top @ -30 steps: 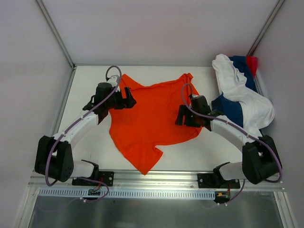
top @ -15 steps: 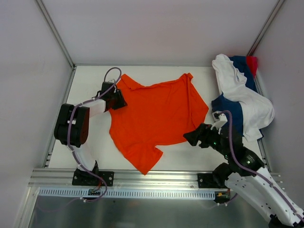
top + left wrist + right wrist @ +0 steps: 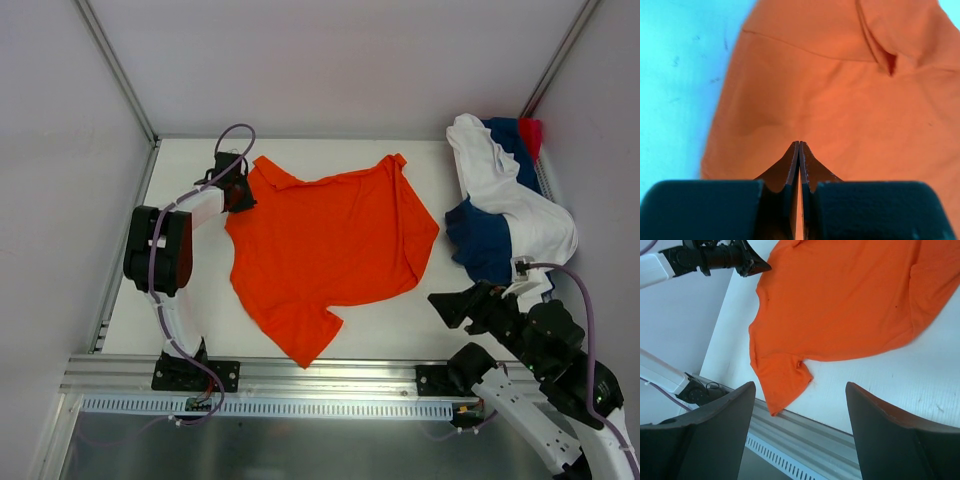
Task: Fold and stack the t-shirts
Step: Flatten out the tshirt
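Left tool (image 3: 236,192) is sitting closed at the sleeve edge of the orange t-shirt (image 3: 330,240), which is lying spread on the worktop (image 3: 400,320); any pinched cloth is hard to make out. Right tool (image 3: 447,304) is hovering apart, empty.

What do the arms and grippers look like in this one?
The left arm and right arm have white links, bulky black joints and a looping purple cable. The left gripper and right gripper are black with tapered fingers.

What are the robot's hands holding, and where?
The left hand is shut on the orange t-shirt, pinching its far left edge. The right hand is open and holds nothing.
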{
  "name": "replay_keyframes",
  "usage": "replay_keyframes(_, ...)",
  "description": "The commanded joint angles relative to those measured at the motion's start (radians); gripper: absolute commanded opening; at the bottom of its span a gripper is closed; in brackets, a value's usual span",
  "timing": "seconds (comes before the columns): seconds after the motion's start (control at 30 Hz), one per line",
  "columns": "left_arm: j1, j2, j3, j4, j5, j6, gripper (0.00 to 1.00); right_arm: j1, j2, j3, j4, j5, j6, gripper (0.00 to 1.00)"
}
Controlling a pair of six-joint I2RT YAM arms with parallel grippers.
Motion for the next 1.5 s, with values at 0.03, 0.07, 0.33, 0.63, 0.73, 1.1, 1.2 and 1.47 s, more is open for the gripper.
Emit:
replay_keyframes(0.03, 0.017, 0.063, 0.093, -0.154, -0.067, 0.042, 0.00, 0.002, 0.000, 0.064, -0.087, 0.024, 0.003, 0.77)
replay_keyframes(0.07, 0.018, 0.083, 0.104, -0.169, -0.064, 0.041, 0.00, 0.002, -0.002, 0.070, -0.098, 0.027, 0.002, 0.77)
replay_keyframes(0.33, 0.090, 0.192, 0.234, -0.272, 0.131, 0.020, 0.00, 0.004, -0.066, 0.089, -0.121, 0.065, 0.002, 0.79)
replay_keyframes(0.63, 0.182, 0.256, 0.361, -0.343, 0.163, 0.024, 0.00, 0.002, -0.077, 0.124, -0.141, 0.099, -0.039, 0.82)
replay_keyframes(0.73, 0.199, 0.288, 0.433, -0.375, 0.170, 0.042, 0.00, 0.004, -0.071, 0.132, -0.137, 0.107, -0.051, 0.82)
replay_keyframes(1.1, 0.213, 0.479, 0.863, -0.502, 0.105, 0.242, 0.15, 0.002, -0.056, 0.121, -0.130, 0.134, -0.088, 0.83)
replay_keyframes(1.2, 0.219, 0.514, 0.940, -0.517, 0.111, 0.251, 0.13, 0.004, -0.060, 0.121, -0.137, 0.150, -0.088, 0.83)
replay_keyframes(1.47, 0.178, 0.289, 0.817, -0.519, 0.291, 0.087, 0.07, 0.004, -0.065, 0.057, -0.108, 0.150, -0.073, 0.83)
